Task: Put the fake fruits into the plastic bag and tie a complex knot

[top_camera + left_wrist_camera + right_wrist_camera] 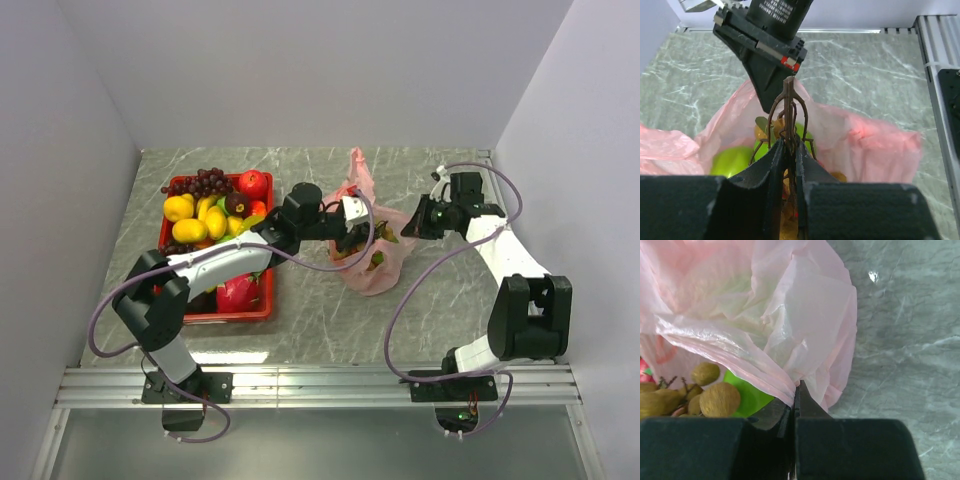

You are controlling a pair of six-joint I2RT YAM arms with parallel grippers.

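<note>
While the top view only shows both arms meeting at the plastic bag [385,262], the wrist views settle the grips. On the left gripper [790,150], jaws are nearly together, clamped on the thin brown branching stem [788,102] of the tan berries [718,399], over the bag's mouth. A glossy green apple [732,161] sits inside, left of its fingers. The right gripper [795,392] has jaws together, pinching a fold of thin, crinkly, translucent pink film at its tips, with the round matte berries to its left. Only the top view shows the red tray [240,315] of fake fruits [215,215], under the left arm. The table [905,340] is grey veined marble.
</note>
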